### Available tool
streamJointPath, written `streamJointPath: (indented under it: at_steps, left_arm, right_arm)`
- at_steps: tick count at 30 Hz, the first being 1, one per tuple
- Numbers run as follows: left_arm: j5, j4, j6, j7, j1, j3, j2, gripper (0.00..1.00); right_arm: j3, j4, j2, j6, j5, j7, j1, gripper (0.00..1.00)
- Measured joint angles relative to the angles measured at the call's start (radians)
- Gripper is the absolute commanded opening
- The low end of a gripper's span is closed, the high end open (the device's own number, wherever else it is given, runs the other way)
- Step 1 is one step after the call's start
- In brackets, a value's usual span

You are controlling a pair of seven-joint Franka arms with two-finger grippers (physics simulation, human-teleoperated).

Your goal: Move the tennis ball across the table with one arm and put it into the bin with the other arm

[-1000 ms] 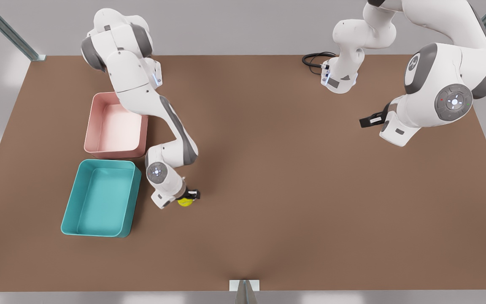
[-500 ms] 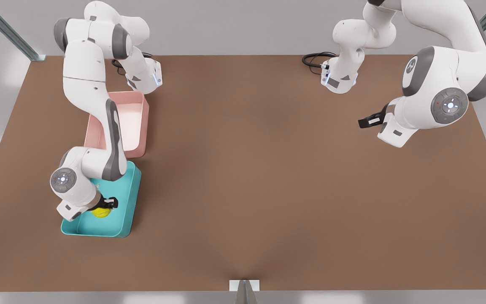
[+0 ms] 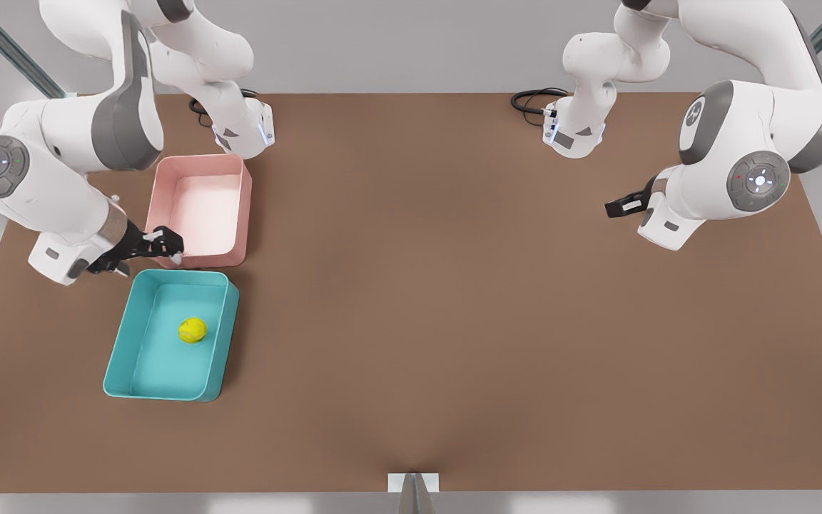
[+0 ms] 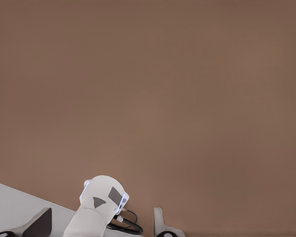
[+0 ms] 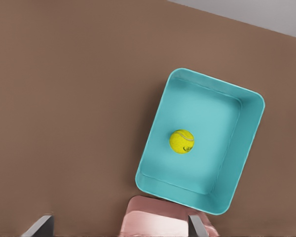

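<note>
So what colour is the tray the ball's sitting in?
Teal; the bin shows best in the right wrist view, holding the tennis ball.

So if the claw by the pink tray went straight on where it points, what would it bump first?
Probably the pink tray. The right claw is open and aims at the tray's corner nearest the teal bin, though how high it hangs is hard to tell.

the ball looks fuzzy, felt-like. the bin below the right gripper is smooth teal plastic with a soft sheen, like the pink tray beside it. the table is matt brown.
</note>
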Motion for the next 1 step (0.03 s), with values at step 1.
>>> streamJointPath:
  at_steps: [1]
  left_arm:
    - [0.000, 0.000, 0.000, 0.000, 0.000, 0.000, 0.000, 1.00]
  right_arm:
    - [0.006, -0.004, -0.007, -0.021, -0.015, 0.011, -0.004, 1.00]
